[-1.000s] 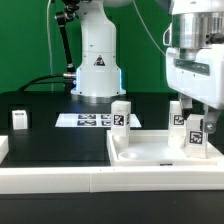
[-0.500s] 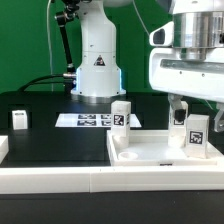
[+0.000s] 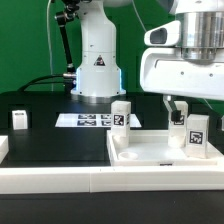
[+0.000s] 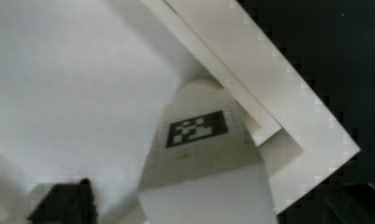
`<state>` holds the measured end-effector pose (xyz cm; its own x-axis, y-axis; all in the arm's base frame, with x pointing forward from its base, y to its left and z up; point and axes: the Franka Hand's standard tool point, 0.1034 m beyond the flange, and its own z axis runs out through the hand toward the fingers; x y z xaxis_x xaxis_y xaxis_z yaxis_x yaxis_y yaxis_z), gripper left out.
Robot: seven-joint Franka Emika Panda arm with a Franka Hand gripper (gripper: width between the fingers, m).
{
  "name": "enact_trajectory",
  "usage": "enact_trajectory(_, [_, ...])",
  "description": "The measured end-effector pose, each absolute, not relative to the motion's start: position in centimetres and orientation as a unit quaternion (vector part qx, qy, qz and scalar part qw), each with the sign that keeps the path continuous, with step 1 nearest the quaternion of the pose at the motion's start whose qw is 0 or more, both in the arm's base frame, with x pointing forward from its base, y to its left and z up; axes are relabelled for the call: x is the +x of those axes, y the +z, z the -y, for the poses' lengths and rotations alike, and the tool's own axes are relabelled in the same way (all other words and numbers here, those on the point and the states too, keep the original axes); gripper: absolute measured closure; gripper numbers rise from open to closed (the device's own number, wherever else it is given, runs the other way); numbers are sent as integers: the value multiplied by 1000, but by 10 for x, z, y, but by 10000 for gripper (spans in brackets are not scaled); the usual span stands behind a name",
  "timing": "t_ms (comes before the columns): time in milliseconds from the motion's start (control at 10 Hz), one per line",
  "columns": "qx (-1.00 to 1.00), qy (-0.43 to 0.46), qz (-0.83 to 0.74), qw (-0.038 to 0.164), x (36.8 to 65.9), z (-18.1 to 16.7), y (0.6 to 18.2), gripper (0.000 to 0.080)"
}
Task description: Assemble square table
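Observation:
The square table's white top (image 3: 150, 152) lies at the exterior view's lower right, its rim (image 4: 255, 70) and a corner filling the wrist view. Three tagged white leg posts stand upright on it: one at the back left corner (image 3: 121, 115), one further back (image 3: 176, 116), one at the right (image 3: 197, 133). A further leg post (image 3: 20, 120) lies alone at the left. My gripper (image 3: 192, 104) hangs open just above the right post (image 4: 198, 135), holding nothing. One dark finger (image 4: 59, 205) shows beside that post; the other just shows at the right edge.
The robot's white base (image 3: 97, 60) stands at the back centre, with the marker board (image 3: 88, 120) flat before it. A long white rail (image 3: 55, 182) runs along the table's front edge. A small white block (image 3: 3, 148) sits at the far left edge.
My gripper has turned in place above the right leg post, which stays standing on the top. Nothing else has moved.

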<state>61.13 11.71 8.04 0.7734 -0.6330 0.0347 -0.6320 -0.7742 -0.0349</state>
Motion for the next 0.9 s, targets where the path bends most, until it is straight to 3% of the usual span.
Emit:
enact_trajectory(100, [-951, -23, -308, 9, 611, -116, 80, 150])
enact_trajectory(400, [-951, -23, -308, 9, 611, -116, 80, 511])
enact_trajectory(700, [-947, -23, -320, 10, 611, -116, 80, 511])
enact_trajectory(900, [-913, -22, -407, 14, 611, -116, 80, 511])
